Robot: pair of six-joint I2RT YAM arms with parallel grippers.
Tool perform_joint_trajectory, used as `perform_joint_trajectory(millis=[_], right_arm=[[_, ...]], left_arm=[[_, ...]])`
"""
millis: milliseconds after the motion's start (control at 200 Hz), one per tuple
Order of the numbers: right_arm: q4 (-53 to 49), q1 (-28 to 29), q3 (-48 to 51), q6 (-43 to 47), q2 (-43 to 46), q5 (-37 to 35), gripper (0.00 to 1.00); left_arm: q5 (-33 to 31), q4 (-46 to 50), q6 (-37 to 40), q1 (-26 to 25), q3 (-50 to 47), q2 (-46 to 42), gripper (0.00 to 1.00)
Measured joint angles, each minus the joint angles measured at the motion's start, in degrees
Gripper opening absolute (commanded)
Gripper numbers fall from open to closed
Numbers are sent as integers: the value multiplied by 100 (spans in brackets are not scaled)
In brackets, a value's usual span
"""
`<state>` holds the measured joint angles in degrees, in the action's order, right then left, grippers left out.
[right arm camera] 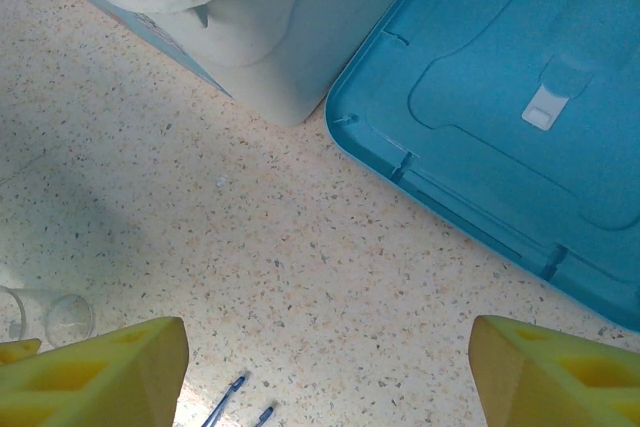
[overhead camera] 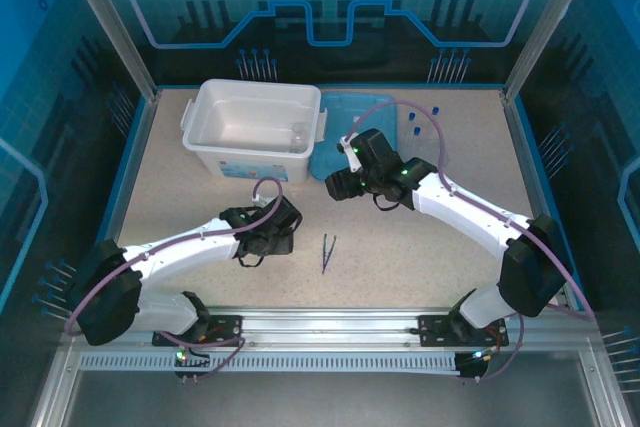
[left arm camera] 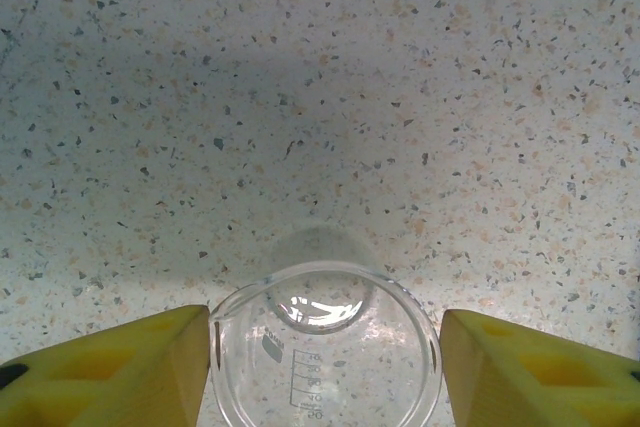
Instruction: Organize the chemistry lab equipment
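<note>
— Two grippers, go. Left one?
— Left gripper (left arm camera: 325, 319) sits low over the table (left arm camera: 320, 97). Its blocky yellow fingers (left arm camera: 120, 372) are apart, one on each side of the beaker (left arm camera: 325, 372). The left pad is at the pour spout. The right pad is just beside the rim, with a sliver of table between. Not clamped.
— Beaker details?
— Clear glass, round, with a thin rolled rim, a small spout and a printed scale on the wall. Upright on the table, in front of the left arm.
— Right one?
— Right gripper (right arm camera: 330, 377) has its jaws wide apart with nothing between them. It hangs over bare tabletop near the lid's corner.
— Table surface?
— Pale, matte, speckled like terrazzo.
— Other task items?
— Tweezers (overhead camera: 328, 252): thin, dark blue, two legs meeting at one end. They lie flat between the two arms, apart from both grippers. Tubes (overhead camera: 414, 127): small blue caps on the table just right of the lid, too small to count.
— Flask?
— Flask (overhead camera: 298, 134): a faint clear form inside the tub by its right wall. Its shape is hard to make out.
— Tub, lid?
— Tub (overhead camera: 255, 127): smooth white plastic, rectangular, with rounded corners, a lipped rim and end handles. Lid (right arm camera: 520, 97): flat, light blue, with moulded ridges and a pale latch tab. It lies just beside the tub's right side.
</note>
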<state>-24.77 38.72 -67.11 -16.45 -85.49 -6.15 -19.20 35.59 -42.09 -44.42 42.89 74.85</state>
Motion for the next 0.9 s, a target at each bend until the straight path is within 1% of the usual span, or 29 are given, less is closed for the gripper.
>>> perform_joint_trajectory(millis=[480, 631, 901], right_arm=[[0, 0, 2, 2, 0, 2, 74], [0, 0, 2, 2, 0, 2, 74], [0, 0, 2, 2, 0, 2, 74]], left_arm=[[-2, -2, 7, 0, 0, 13, 54], [-7, -31, 24, 0, 2, 22, 51], [-7, 42, 116, 0, 61, 22, 49]])
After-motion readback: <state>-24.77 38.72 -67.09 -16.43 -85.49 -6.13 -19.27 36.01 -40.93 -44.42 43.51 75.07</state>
